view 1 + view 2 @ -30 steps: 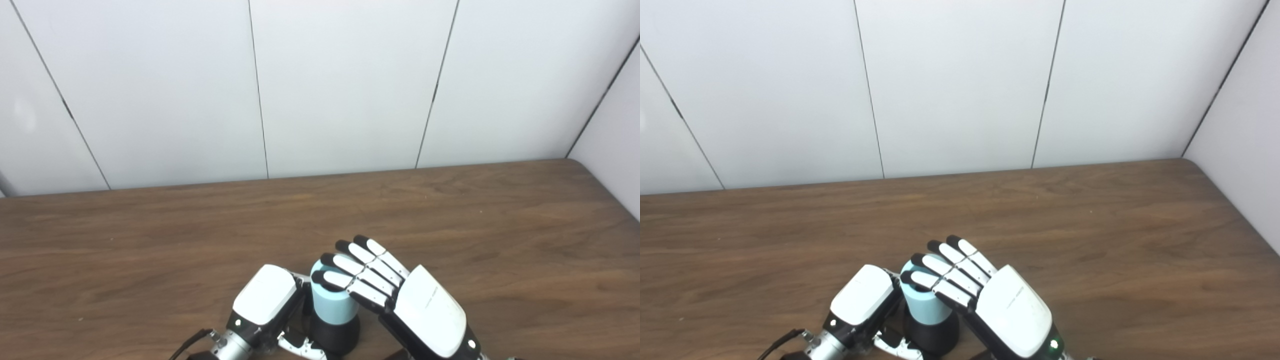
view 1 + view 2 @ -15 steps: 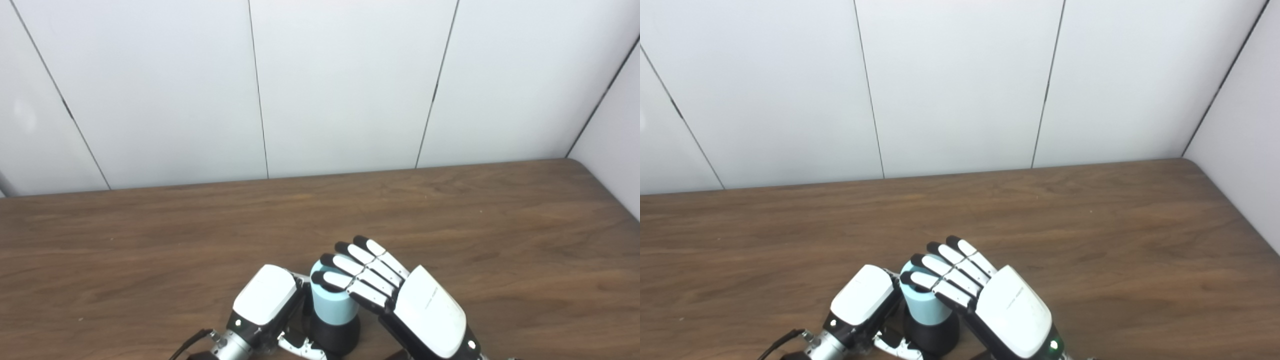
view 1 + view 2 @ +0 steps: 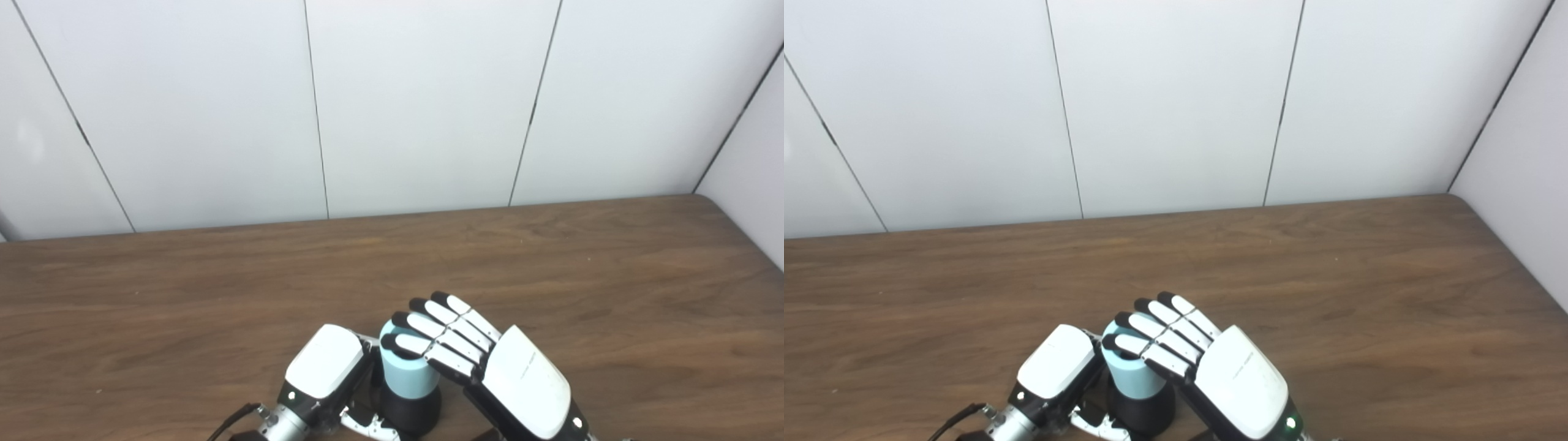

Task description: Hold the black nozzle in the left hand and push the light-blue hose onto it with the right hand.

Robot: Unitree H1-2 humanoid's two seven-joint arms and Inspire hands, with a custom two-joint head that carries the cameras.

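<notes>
The light-blue hose (image 3: pixel 404 375) stands upright as a short tube, its lower end seated on the black nozzle (image 3: pixel 415 411) near the table's front edge. My left hand (image 3: pixel 324 367) is on the nozzle's left side. Its fingers curl around the black base and its thumb shows low in front. My right hand (image 3: pixel 490 364) comes in from the right with straight, spread fingers (image 3: pixel 429 324) lying flat across the hose's top end. They rest on the hose's top without gripping it. The joint between hose and nozzle is partly hidden by my left hand.
The brown wooden table (image 3: pixel 184 294) stretches back to a white panelled wall (image 3: pixel 416 104). A second white wall (image 3: pixel 759 184) closes the far right corner. A black cable (image 3: pixel 229 422) runs along my left wrist.
My right hand's fingers have sunk very slightly on top of the hose. The left hand and the nozzle have not moved.
</notes>
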